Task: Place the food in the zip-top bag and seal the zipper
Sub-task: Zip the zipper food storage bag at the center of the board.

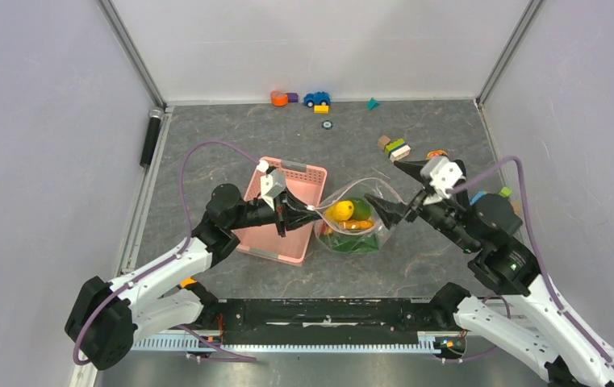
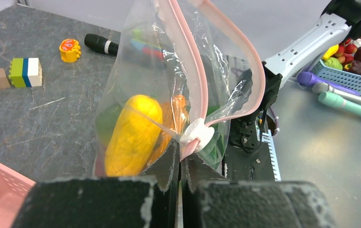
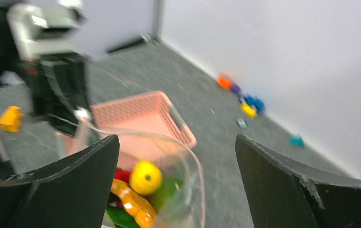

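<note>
Top external: left tool [image 1: 307,211] is reaching right across the pink basket [image 1: 303,173] and clamping the left end of the zip-top bag [image 1: 344,193]. Bag is sitting mid-desk [image 1: 416,129], just right of the basket, between the two tools.

Left wrist: jaws are pinching shut on the bag [image 2: 135,61] corner, left tool [image 2: 180,190] gripping directly under the white slider [image 2: 196,133]. Zipper [image 2: 190,61] is standing open, with its two pink strips bowing apart into a loop above the slider.

Food is lying inside the bag: yellow mango [image 1: 340,210] on the left, orange piece [image 1: 357,225] beside it, green pieces [image 1: 352,242] underneath. Can't tell whether the bag bottom is resting on the desk.

Right tool [image 1: 384,184] is sitting at the bag's right side, jaws spread wide and holding nothing. Right wrist is blurry: right tool [image 3: 176,137] fingers are framing the open bag mouth, mango [image 3: 145,177] showing below.

Building blocks [image 1: 396,147] are lying far right, apart from the bag.
</note>
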Robot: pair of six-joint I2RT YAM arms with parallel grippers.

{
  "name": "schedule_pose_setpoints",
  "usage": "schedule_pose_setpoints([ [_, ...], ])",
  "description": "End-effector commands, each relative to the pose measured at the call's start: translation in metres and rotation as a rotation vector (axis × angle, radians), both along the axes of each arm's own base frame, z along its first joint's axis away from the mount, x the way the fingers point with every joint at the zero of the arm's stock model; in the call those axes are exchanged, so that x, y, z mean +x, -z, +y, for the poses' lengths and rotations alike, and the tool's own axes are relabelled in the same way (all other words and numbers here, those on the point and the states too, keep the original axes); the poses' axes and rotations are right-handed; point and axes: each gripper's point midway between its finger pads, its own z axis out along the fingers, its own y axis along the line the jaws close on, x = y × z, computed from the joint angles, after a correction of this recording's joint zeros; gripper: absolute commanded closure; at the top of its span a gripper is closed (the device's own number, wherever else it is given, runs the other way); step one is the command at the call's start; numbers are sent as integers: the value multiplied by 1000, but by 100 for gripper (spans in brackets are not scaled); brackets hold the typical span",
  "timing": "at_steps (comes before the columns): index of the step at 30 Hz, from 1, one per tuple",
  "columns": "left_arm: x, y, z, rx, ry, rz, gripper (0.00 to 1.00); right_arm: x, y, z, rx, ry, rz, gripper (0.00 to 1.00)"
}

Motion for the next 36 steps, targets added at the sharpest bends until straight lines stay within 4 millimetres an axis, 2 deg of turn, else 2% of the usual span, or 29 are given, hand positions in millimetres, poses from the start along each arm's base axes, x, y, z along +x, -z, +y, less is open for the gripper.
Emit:
schedule_pose_setpoints([
  [1,5,-26,0,-34,-31,15,98,-47,-34,45,63,-383,-191,2],
  [3,7,-26,0,-26,-42,29,98,-64,-27,66,36,-551,-173,2],
  [5,10,-27,1,-27,-60,42,98,-68,-21,82,25,-651,-134,2],
  [10,10,-26,2,-30,-68,42,98,-41,-6,105,-13,-650,-33,2],
  [15,9,-25,2,-25,-63,44,98,-32,9,122,-47,-673,12,8],
  [24,6,-27,1,-25,-41,43,98,-27,26,134,-120,-679,41,26],
  [31,6,-28,0,-24,-37,53,98,-24,47,143,-195,-663,83,34],
  [36,7,-25,1,-19,-45,61,98,-23,49,141,-211,-640,77,48],
])
